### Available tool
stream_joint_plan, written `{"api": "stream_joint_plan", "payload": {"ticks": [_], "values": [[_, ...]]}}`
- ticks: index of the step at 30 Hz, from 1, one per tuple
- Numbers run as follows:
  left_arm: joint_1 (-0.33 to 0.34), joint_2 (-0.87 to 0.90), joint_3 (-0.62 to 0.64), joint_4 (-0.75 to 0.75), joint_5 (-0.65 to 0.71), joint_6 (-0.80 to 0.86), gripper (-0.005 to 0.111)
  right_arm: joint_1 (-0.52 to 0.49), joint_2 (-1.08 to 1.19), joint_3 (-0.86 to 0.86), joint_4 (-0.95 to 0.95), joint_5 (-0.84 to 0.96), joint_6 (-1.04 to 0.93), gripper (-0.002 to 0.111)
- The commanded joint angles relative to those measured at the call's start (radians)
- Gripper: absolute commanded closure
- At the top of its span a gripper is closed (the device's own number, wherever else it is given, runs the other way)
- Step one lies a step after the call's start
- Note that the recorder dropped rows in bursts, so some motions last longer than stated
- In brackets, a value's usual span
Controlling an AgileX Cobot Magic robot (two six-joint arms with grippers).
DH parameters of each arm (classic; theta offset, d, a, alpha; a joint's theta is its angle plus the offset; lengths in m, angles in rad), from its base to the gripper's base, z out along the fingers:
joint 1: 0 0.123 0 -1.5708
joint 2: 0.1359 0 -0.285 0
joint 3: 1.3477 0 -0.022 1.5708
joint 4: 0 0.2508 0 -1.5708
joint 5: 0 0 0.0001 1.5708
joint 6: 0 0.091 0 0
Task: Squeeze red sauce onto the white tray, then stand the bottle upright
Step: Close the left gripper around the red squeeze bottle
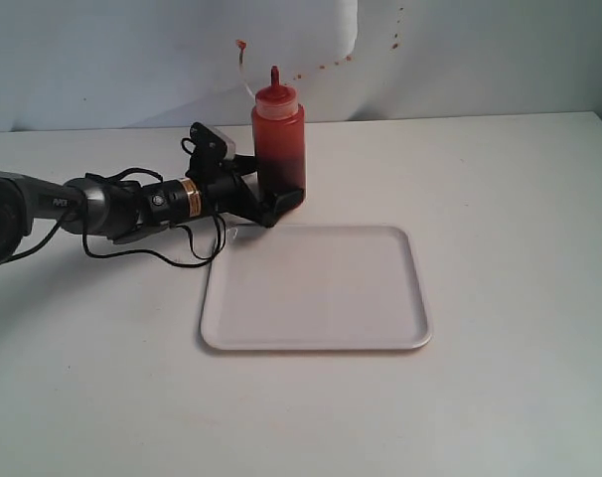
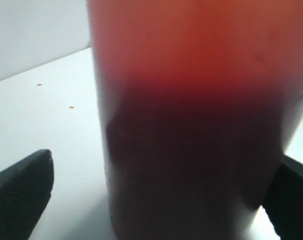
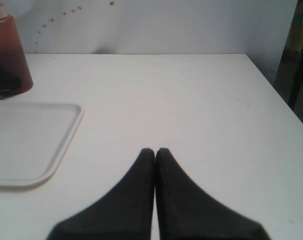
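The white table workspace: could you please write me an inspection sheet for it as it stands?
Surface: matte white table, tiny brown specks.
Job's things: translucent cylindrical plastic squeeze bottle of dark red sauce upright behind flat rectangular white plastic tray; tray unsauced.
Clutter: nothing seen.
Grippers: left gripper open, straddling bottle base; right gripper shut, empty.
Cables: black cable loops off left arm near tray corner.
Surroundings: pale wall, reddish-brown specks.

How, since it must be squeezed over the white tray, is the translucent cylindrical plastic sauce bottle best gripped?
Probably grip the translucent cylindrical plastic sauce bottle at its lower body, level from the exterior view's left, where the left gripper's open jaws straddle it: it stands upright, with round walls and a narrow nozzle.
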Motion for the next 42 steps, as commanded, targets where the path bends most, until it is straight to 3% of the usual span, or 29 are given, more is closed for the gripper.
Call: {"api": "stream_joint_plan", "payload": {"ticks": [1,6,18,21,24,27,37,42], "values": [[-0.028,0.002,-0.022,-0.014,0.010,-0.013,0.003,-0.006,-0.004,0.003,0.007,-0.001,-0.002,0.108],[-0.045,0.002,-0.063,-0.028,0.121,-0.013,0.003,-0.006,-0.004,0.003,0.007,-0.001,-0.002,0.108],[-0.045,0.002,-0.063,0.008,0.126,-0.014,0.004,-0.006,-0.004,0.003,0.007,-0.001,-0.002,0.108],[-0.045,0.002,-0.063,0.008,0.126,-0.014,0.021,-0.006,-0.004,0.003,0.007,-0.001,-0.002,0.108],[-0.045,0.002,-0.063,0.055,0.122,-0.014,0.058,-0.006,-0.004,0.003,0.007,-0.001,-0.002,0.108],[-0.045,0.002,-0.063,0.113,0.119,-0.014,0.103,-0.006,-0.004,0.003,0.007,-0.001,-0.002,0.108],[-0.043,-0.026,-0.062,0.131,0.117,-0.013,0.106,-0.006,-0.004,0.003,0.007,-0.001,-0.002,0.108],[-0.032,-0.105,-0.062,0.356,0.022,-0.180,0.107,-0.006,-0.004,0.003,0.007,-0.001,-0.002,0.108]]}}
